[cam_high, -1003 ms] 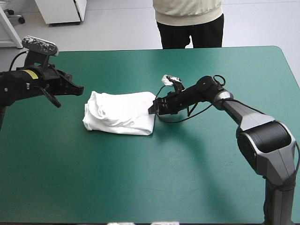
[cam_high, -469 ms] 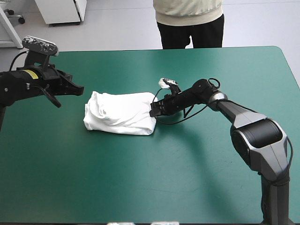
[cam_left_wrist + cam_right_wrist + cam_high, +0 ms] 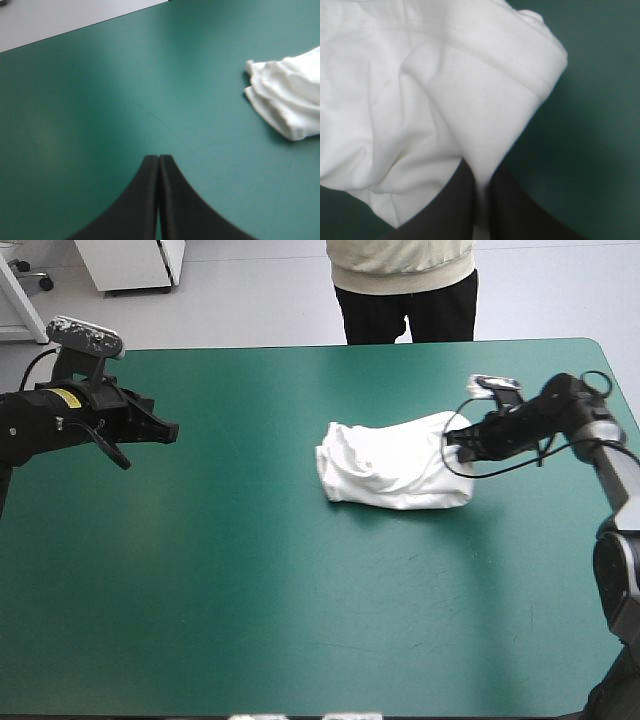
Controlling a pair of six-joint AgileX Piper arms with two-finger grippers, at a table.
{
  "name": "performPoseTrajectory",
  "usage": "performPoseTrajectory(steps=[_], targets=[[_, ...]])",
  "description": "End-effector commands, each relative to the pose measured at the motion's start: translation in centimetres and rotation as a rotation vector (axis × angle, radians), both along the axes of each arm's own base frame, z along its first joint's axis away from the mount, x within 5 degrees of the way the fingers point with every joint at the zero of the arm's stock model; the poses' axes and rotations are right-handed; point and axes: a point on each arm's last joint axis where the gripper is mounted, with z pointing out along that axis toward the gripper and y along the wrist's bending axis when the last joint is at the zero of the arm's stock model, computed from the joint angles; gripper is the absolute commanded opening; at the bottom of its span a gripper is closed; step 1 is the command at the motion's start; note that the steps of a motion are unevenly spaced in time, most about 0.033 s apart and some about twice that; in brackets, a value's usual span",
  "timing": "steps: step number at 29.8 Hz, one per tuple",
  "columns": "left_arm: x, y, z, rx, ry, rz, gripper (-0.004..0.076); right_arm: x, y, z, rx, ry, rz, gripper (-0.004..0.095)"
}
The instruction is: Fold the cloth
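While the smooth teal-green tabletop [image 3: 300,620] spreads wide, the white T-shirt [image 3: 390,465] sits right of centre, a soft, creased folded bundle; the right pincer [image 3: 451,439] clamps its stitched edge, and the left pincer [image 3: 170,429] hangs closed, empty, well apart.

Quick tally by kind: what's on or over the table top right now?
T-shirt, white folded bundle: 1
Grippers, black: 2 (left gripper shut, empty; right gripper shut on the T-shirt's edge)
Total: 3
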Motion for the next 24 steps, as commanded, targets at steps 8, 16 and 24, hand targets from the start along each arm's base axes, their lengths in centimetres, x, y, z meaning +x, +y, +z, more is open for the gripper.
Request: performPoseTrajectory(steps=[8, 16, 24], targets=[[-0.8, 0.0, 1.8, -0.044, -0.112, 0.002, -0.0009, -5.5, -11.7, 4.9, -0.232, -0.026, -0.344, 0.0005], [-0.8, 0.0, 1.9, -0.04, -0.118, 0.005, -0.0009, -5.8, -12.1, 4.8, -0.29, 0.0, -0.345, 0.0126], [-1.5, 0.1, 2.3, -0.042, -0.136, 0.005, -0.0009, -6.1, -11.7, 4.9, -0.234, 0.045, -0.368, 0.078]])
